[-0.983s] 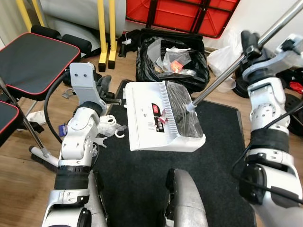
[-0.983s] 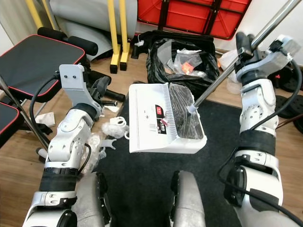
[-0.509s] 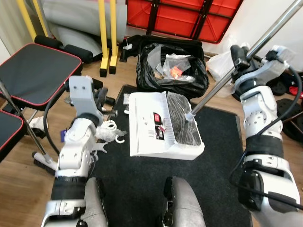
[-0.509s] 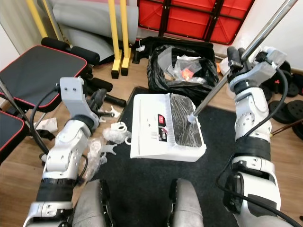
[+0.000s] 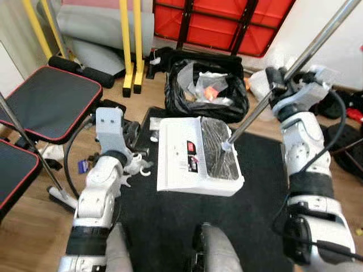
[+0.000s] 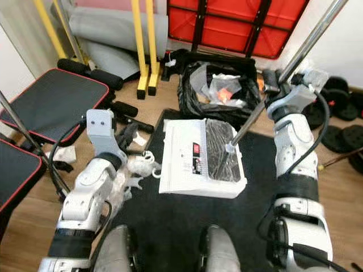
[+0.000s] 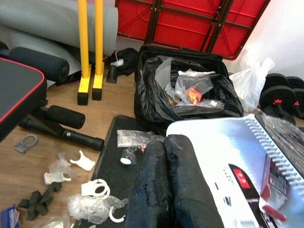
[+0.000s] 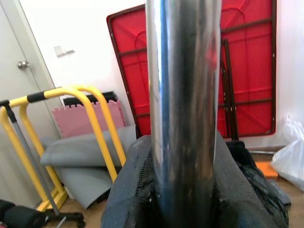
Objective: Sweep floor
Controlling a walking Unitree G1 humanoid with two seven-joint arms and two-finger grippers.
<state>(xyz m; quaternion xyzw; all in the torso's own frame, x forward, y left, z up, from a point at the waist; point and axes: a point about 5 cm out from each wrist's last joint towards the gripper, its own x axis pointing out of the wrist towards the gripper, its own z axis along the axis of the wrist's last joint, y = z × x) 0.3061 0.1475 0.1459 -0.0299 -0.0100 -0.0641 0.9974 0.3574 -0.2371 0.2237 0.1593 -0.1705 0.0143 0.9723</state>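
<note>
Since a second earlier the camera had drawn back and up, so more of the room showed, while the white dustpan (image 5: 195,163) lay in much the same spot on the black mat (image 5: 261,221), a broom's silver pole (image 5: 295,59) slanting up toward the robot's right. The broom's dark bristle head filled the dustpan's right side, where the pole's lower end met it. The right gripper (image 5: 278,86) was clamped around the pole well above the pan; the right wrist view showed its fingers (image 8: 130,190) pressed against the shiny tube. The left gripper (image 7: 166,156) hung just left of the dustpan, its two black fingers pressed together on nothing. Behind the pan stood an open black rubbish bag (image 5: 207,85) with crumpled wrappers inside. White plastic scraps (image 5: 136,164) lay at the mat's left edge on the wooden floor (image 5: 34,226), near a black padded bench (image 5: 48,102) and yellow frame legs (image 5: 130,45).
</note>
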